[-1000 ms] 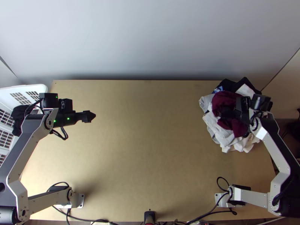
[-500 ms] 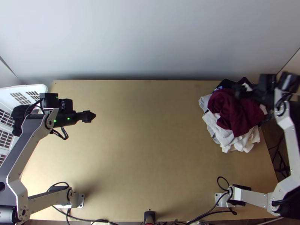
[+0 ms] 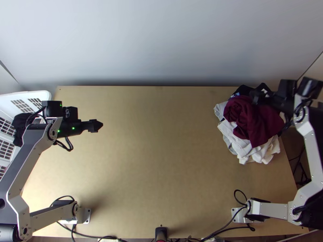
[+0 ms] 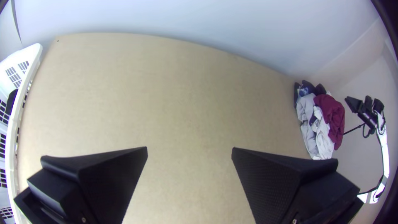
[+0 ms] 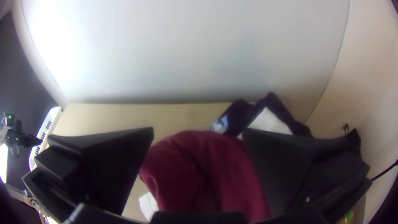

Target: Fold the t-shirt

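Mispick risk: maroon garment bunched over white clothes; right gripper, jaws apart like left gripper's, may pinch both if too deep.

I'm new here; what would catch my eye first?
Probably the dark red cloth, bunched atop a pile of clothes at the right of the table. Next, the left arm and right arm, the latter's open fingers above the pile. A white basket is at far left.
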`<state>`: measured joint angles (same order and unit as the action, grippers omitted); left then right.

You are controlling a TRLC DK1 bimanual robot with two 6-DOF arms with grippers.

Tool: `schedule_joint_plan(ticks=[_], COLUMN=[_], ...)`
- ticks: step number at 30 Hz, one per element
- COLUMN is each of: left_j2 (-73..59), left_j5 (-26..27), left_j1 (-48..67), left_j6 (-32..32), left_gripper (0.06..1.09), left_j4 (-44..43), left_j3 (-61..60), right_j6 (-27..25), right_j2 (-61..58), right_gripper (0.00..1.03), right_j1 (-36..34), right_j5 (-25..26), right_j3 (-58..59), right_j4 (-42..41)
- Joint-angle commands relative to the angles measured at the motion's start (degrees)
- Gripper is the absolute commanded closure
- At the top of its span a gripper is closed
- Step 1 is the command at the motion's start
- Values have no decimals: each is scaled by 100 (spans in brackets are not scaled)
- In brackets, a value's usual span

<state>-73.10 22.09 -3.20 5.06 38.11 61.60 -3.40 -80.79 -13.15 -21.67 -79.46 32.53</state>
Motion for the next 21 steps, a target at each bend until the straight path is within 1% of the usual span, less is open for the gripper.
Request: schedule_joint_plan(ticks=[1,4,7,11,13,16,21], left_j2=[85,94,94,85,85,85,103], left_j5=[6,6,6,6,6,6,6], left_j1=[-49,-67,-58,-40,-40,-58,-5], left_j6=[-23,-31,-31,-31,-40,-31,-49], left_gripper=[10,10,10,10,10,10,10], left_j4=[21,30,30,30,30,39,39], left_j3=[-61,-87,-96,-70,-61,-52,-61], right_j6=[-293,-530,-794,-1022,-987,-838,-557], right_j2=[-77,-77,-165,-455,-464,-138,530], right_gripper=[3,3,3,3,3,3,3], right_j1=[14,-30,-188,-522,-663,-733,-584], right_j5=[75,198,313,365,357,348,260], right_j3=[1398,1987,2532,2629,2541,2444,1776], right_j4=[-502,-713,-1170,-1355,-1355,-1346,-854])
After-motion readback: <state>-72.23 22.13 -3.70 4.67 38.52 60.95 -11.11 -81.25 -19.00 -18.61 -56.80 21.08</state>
